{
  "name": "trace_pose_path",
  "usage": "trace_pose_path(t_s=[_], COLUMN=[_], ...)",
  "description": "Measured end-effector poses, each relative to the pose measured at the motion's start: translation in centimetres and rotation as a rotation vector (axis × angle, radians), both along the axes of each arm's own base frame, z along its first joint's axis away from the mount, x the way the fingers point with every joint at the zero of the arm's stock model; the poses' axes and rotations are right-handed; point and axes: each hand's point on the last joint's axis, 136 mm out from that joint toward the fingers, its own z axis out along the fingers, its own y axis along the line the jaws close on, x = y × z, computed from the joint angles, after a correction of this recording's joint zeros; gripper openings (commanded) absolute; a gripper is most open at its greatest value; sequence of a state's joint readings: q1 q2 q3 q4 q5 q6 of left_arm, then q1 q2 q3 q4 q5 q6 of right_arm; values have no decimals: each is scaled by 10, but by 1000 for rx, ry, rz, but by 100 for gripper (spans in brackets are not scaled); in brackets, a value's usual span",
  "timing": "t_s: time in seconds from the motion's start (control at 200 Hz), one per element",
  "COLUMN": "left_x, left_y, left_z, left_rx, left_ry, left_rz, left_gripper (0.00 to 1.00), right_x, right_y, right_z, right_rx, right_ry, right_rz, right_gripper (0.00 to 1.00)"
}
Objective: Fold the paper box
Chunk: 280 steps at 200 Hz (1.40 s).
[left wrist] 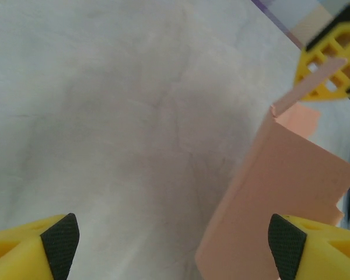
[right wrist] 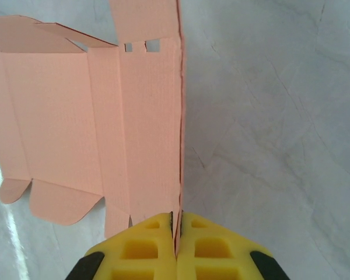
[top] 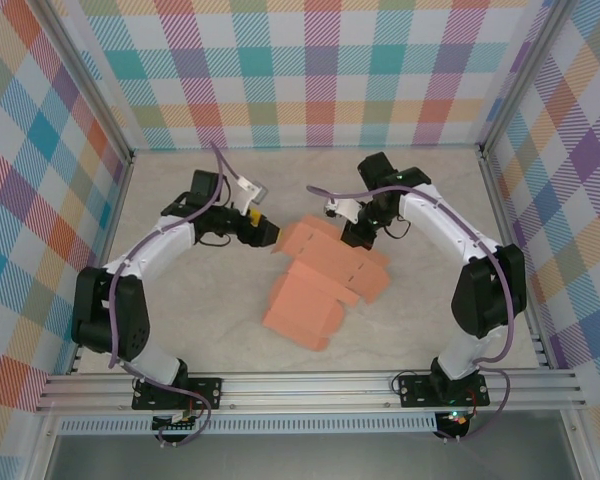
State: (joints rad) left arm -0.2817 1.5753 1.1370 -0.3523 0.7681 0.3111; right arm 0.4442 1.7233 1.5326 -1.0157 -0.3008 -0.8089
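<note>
Held up roughly over the middle of the table (top: 420,330) is the salmon-orange paper box (top: 315,295), a partly creased cut-out sheet with some panels raised. The right pincer (right wrist: 176,233) is pinched tight on the thin edge of one upright panel at the sheet's far side. The left pincer (left wrist: 174,242) stands wide at the sheet's far left corner, clamping nothing. A raised flap stands between its fingers, close to one black pad (left wrist: 287,248).
</note>
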Motion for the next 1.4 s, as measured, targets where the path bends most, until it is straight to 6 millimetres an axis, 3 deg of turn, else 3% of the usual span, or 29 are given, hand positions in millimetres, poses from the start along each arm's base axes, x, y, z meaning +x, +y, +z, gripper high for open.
trace_pose_path(t_s=[0.1,0.235,0.345,0.44,0.655,0.89,1.035,1.13,1.4], left_x=[-17,-24,-23,-25,-23,6,32,46,72], left_y=[-17,-35,-44,-50,-55,-49,-37,-39,-54], left_z=[-13,-26,-36,-42,-45,-16,-10,-6,-21], left_rx=[8,1,-8,-29,-87,-98,-83,-99,-104], left_ry=[26,52,40,27,18,-104,-114,-99,-23], left_rz=[-67,-119,-129,-128,-99,34,176,213,237], left_gripper=[81,77,81,99,100,100,100,100,100], right_x=[2,3,7,10,16,24,25,23,33], right_y=[-7,-16,-20,-24,-29,-35,-44,-46,-29], right_z=[-4,-15,-16,-17,-19,-28,-46,-50,-25], right_rx=[-44,-103,-130,-157,-191,-234,-292,-305,-281], right_ry=[-31,-55,-77,-95,-127,-173,-221,-293,-583], right_rz=[30,57,59,61,60,57,77,117,217], right_gripper=[0,0,0,0,2,1,1,1,2])
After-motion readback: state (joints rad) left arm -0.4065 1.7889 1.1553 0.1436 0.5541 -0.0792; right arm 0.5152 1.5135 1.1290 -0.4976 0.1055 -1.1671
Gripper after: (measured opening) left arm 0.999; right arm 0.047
